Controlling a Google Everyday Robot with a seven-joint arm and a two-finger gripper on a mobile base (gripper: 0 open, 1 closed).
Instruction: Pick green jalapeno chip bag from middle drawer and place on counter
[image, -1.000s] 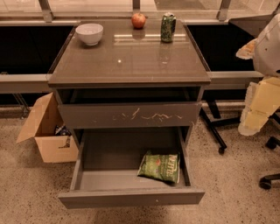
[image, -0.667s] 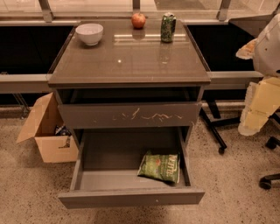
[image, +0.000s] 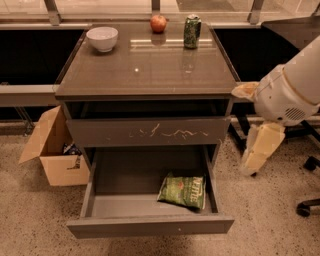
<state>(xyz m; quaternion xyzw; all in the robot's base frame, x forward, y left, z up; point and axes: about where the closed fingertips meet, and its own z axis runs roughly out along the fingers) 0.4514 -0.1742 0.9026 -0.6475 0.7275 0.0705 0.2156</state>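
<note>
Lying in middle drawer (image: 150, 226): one green jalapeno chip bag (image: 182, 190), lettering unreadable; counter (image: 145, 70): one can (image: 192, 31), apple (image: 158, 23), bowl (image: 102, 38); gripper (image: 260, 150) at right, open.

Counts: two drawers, one each of the rest.

One counter (image: 145, 70) bears one white bowl (image: 102, 38), one red apple (image: 158, 23) and one green can (image: 192, 31). The two drawers are one scratched drawer (image: 150, 132) and one middle drawer (image: 150, 226), which holds one green jalapeno chip bag (image: 182, 190). There is one cardboard box (image: 55, 155). One gripper (image: 257, 155) hangs right of the cabinet.
</note>
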